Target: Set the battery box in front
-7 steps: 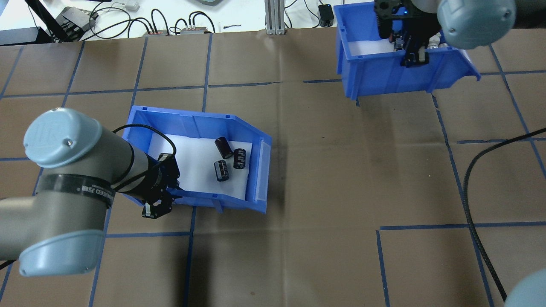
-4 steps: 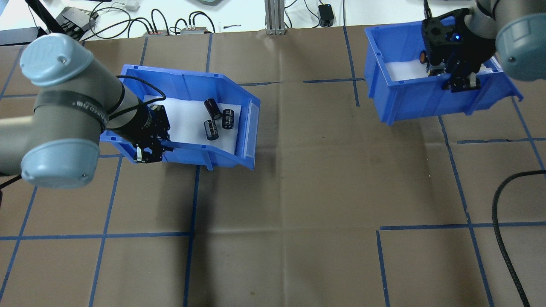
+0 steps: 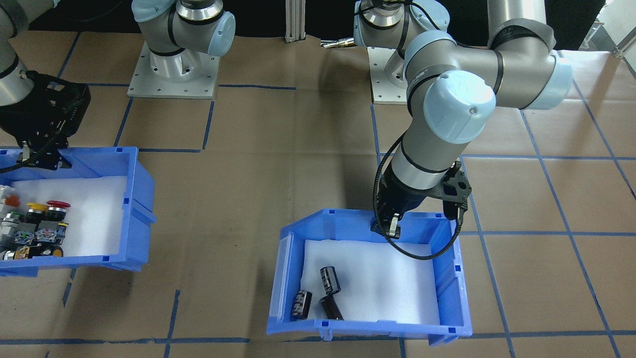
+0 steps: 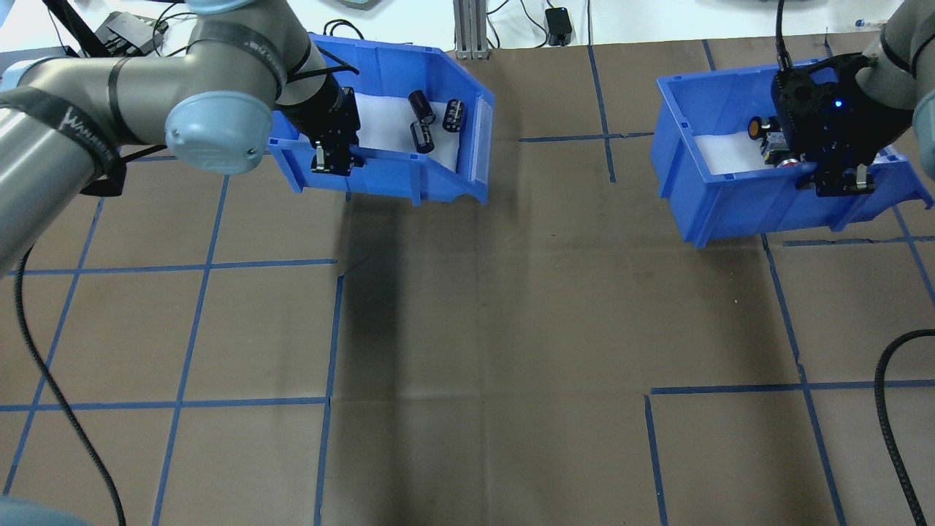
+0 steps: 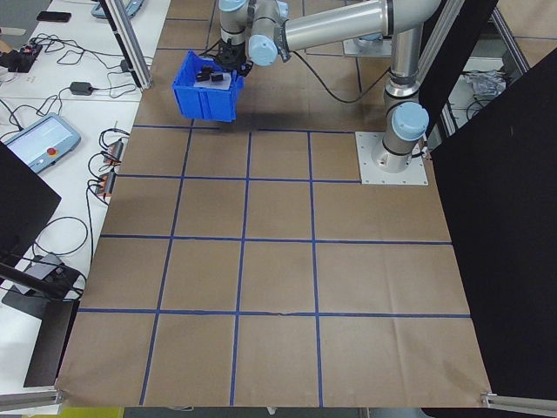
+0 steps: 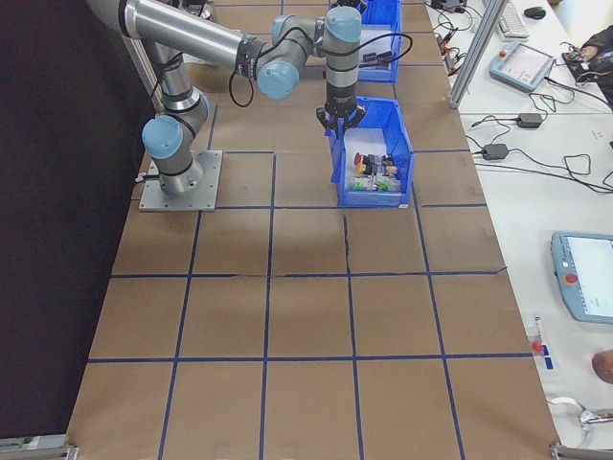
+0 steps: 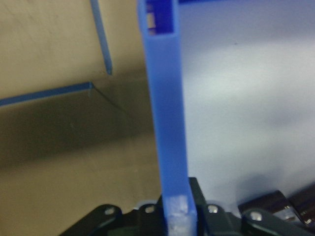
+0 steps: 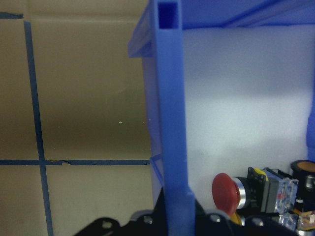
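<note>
- The only writing I can make out is white lettering on the black band round the left arm [image 4: 88,131], too small and skewed to read properly.
- The left gripper [image 4: 332,157] is clenched on the near wall of the battery box [image 4: 394,179], one finger inside, one outside; the left wrist view shows the blue rim running straight into the jaws.
- The battery box hangs in the air over the far edge of the brown paper, close to the cables and the aluminium post [image 4: 471,29], its sloped open side facing the table's middle.
- The front-facing view shows three dark cells [image 3: 323,293] bunched near the sloped end on the white liner [image 3: 377,278].
- The right gripper [image 4: 840,179] grasps the wall of the button bin [image 4: 738,201]; only the right wrist view shows the red push-button [image 8: 226,191] up close.
- The middle and near squares of the table [image 4: 497,365] give plenty of room.
</note>
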